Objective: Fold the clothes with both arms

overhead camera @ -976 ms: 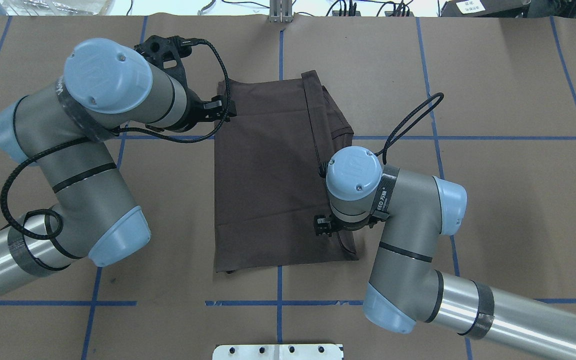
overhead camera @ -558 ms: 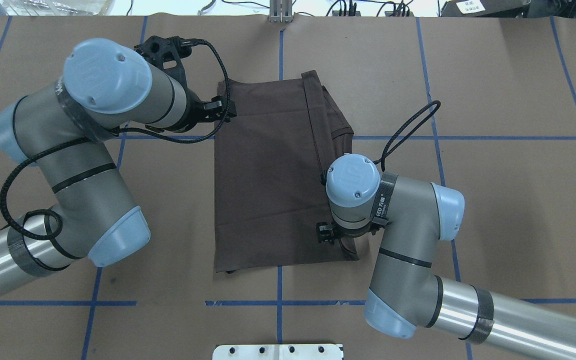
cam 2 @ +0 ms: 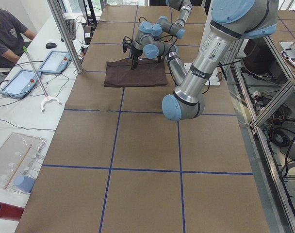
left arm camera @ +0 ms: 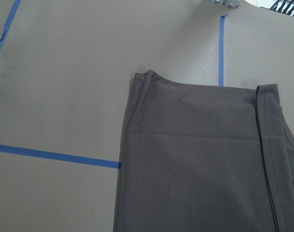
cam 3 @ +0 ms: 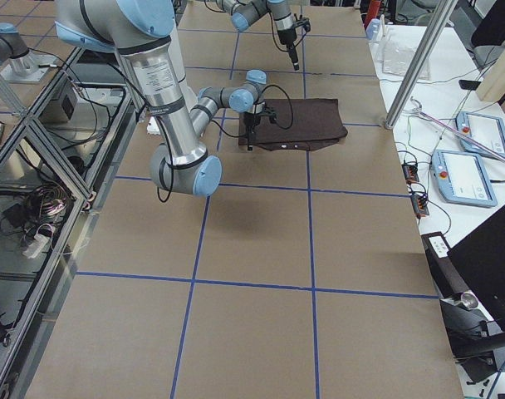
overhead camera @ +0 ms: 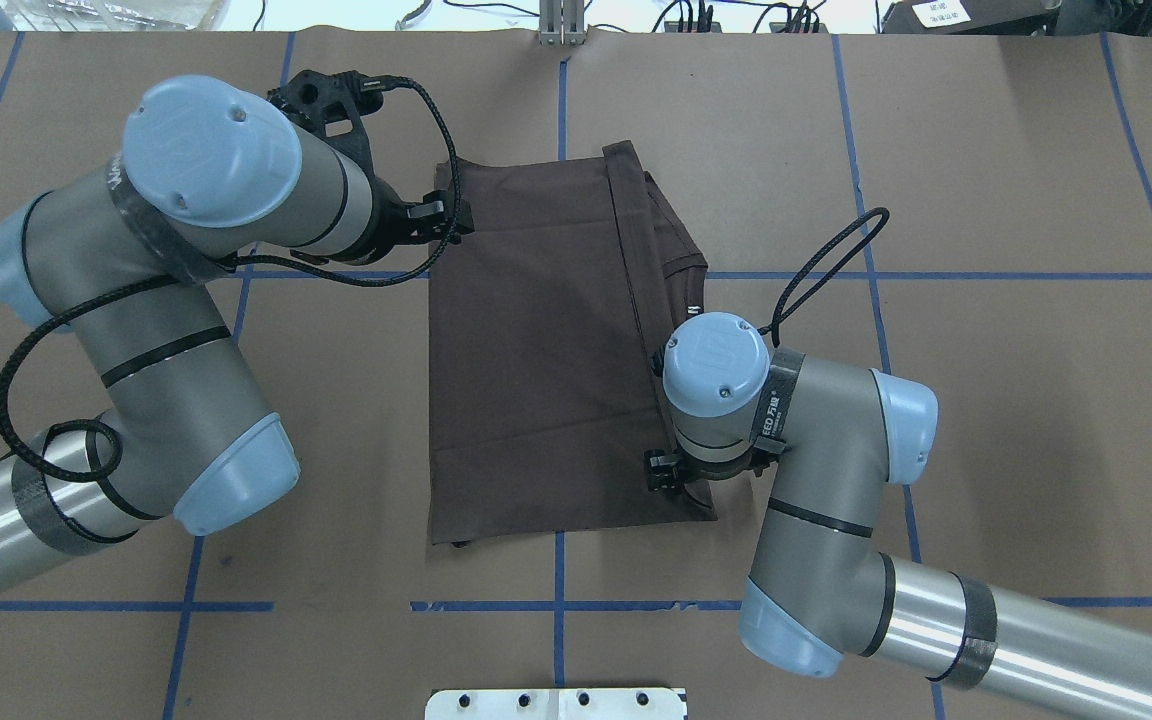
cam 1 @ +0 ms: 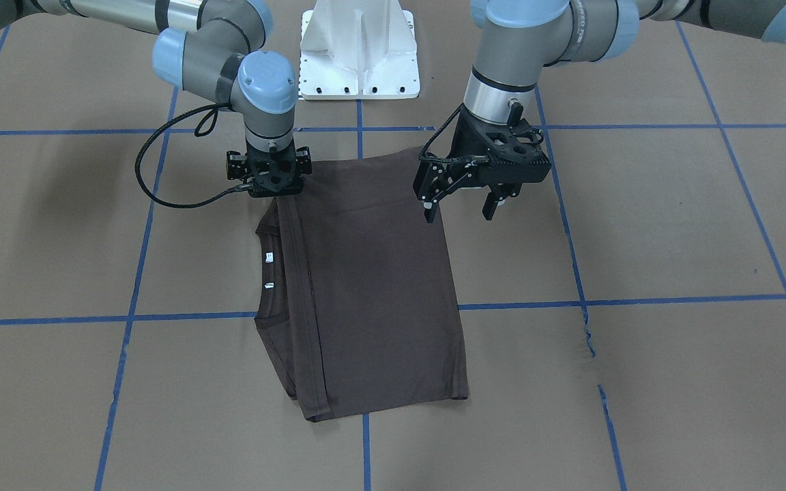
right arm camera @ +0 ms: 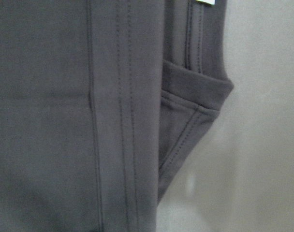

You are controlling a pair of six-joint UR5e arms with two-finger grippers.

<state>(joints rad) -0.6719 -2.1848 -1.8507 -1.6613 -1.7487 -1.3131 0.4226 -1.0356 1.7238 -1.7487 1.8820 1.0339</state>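
**Folded T-shirt flat between the arms, left fingers spread, right ones unclear**

The T-shirt (cam 1: 372, 286) is dark grey-brown. It lies folded into a long rectangle in the middle of the tabletop (cam 1: 638, 225), across the blue tape lines (cam 1: 181, 316). A double-stitched hem (cam 1: 301, 286) runs the length of the top layer. On the robot's right side the lower layers stick out in a rounded flap, with two small white marks (cam 1: 268, 258) on them.

The front-facing view shows most. The left gripper (cam 1: 458, 210) is raised off the tabletop with its fingers (cam 1: 428, 211) spread wide and holding nothing. One tip is over the shirt's long edge about halfway along, and the other is over bare paper. The overhead view hides most of these fingers beneath the wrist. The left wrist camera shows only a shirt corner and tape.

The right gripper (cam 1: 270, 191) points straight down at the shirt's right robot-side corner. In the front-facing view its black body is low against the fabric. The overhead view covers it with the blue joint cap. The right wrist camera is filled with a close view of the stitched hem and the rounded flap, and no fingertips are in sight. I cannot tell whether those fingers are pinched on the cloth or apart.
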